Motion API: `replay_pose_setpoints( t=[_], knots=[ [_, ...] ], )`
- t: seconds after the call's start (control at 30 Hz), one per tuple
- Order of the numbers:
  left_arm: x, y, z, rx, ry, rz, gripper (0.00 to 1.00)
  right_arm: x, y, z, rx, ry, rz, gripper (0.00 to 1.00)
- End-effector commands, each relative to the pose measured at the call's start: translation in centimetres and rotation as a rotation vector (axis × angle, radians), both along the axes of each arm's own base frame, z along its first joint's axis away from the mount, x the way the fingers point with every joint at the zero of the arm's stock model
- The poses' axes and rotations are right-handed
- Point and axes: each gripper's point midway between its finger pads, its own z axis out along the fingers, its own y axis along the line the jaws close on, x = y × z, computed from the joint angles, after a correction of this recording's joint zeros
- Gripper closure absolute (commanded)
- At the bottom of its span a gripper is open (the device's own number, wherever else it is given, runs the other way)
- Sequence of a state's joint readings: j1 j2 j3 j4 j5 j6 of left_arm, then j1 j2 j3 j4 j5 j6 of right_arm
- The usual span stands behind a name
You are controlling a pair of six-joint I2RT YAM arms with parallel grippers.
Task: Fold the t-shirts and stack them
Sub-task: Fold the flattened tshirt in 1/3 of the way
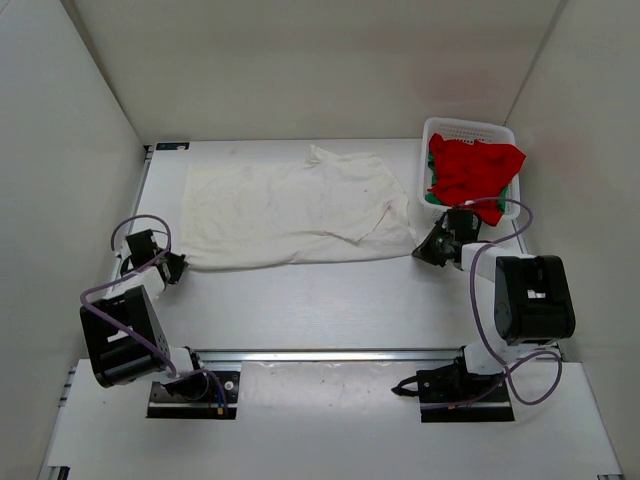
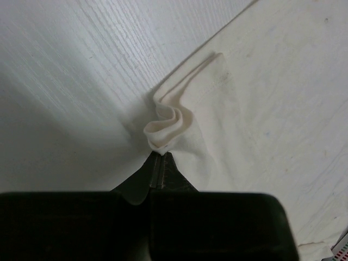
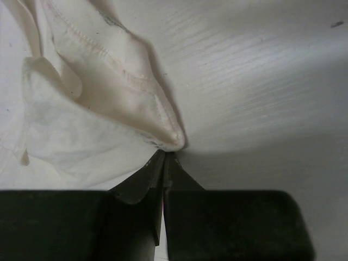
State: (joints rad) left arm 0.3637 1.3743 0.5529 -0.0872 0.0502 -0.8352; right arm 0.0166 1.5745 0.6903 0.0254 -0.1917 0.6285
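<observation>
Left pincer [image 2: 161, 157], right pincer [image 3: 165, 155] clamp off-white t-shirt [image 1: 290, 205] corners; green t-shirt [image 1: 437, 197] mostly hidden under red t-shirt [image 1: 472, 168].

The off-white t-shirt [image 1: 290, 215], centre of the top view: soft matt cloth, creased, hems stitched, faintly specked. The red t-shirt [image 1: 475, 170], upper right: matt crumpled cloth. The basket [image 1: 465, 128]: white perforated plastic. The table [image 1: 320, 300]: matt white, finely grained like wood. The rail [image 1: 320, 353], lower centre: bare metal. Fingers [image 3: 138, 185] of the right gripper [image 3: 165, 155]: dark, smooth, dull sheen.
</observation>
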Motion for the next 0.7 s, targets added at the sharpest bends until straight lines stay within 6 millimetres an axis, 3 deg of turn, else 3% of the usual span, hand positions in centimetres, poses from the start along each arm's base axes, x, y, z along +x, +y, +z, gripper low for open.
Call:
replay_pose_setpoints(
  t=[0.0, 0.2, 0.23, 0.3, 0.4, 0.47, 0.53, 0.6, 0.67],
  knots=[
    [0.7, 0.3, 1.0, 0.032, -0.014, -0.016, 1.0, -0.8, -1.5, -0.2, -0.057, 0.045, -0.033, 1.0],
    [-0.8, 0.1, 1.0, 0.056, 0.041, -0.039, 1.0, -6.0, -2.8, -0.1, -0.061, 0.083, -0.049, 1.0],
    [-1.0, -0.3, 1.2, 0.069, 0.044, -0.051, 1.0, -7.5, -2.9, -0.9, -0.059, 0.131, -0.048, 0.99],
    [-1.7, -0.5, 1.2, 0.097, 0.056, -0.065, 1.0, -8.4, -3.0, 0.0, -0.043, 0.097, -0.057, 1.0],
    [-3.2, 0.0, 1.0, 0.145, 0.102, -0.066, 1.0, -11.0, -3.7, -0.6, -0.04, 0.137, -0.085, 1.0],
    [-3.9, 0.3, 0.9, 0.195, 0.121, -0.055, 1.0, -10.6, -3.5, 0.5, -0.021, 0.069, -0.087, 1.0],
    [-3.8, 0.5, 0.9, 0.183, 0.104, -0.04, 0.92, -9.8, -2.5, 0.9, -0.017, 0.035, -0.039, 0.88],
    [-3.1, 0.0, 1.1, 0.136, 0.078, -0.04, 0.87, -7.4, -1.7, 2.2, -0.041, 0.005, 0.012, 0.71],
    [-2.7, -0.7, 0.9, 0.094, 0.071, -0.057, 0.82, -5.1, -1.4, 2.7, -0.057, -0.02, 0.042, 0.65]
  ],
)
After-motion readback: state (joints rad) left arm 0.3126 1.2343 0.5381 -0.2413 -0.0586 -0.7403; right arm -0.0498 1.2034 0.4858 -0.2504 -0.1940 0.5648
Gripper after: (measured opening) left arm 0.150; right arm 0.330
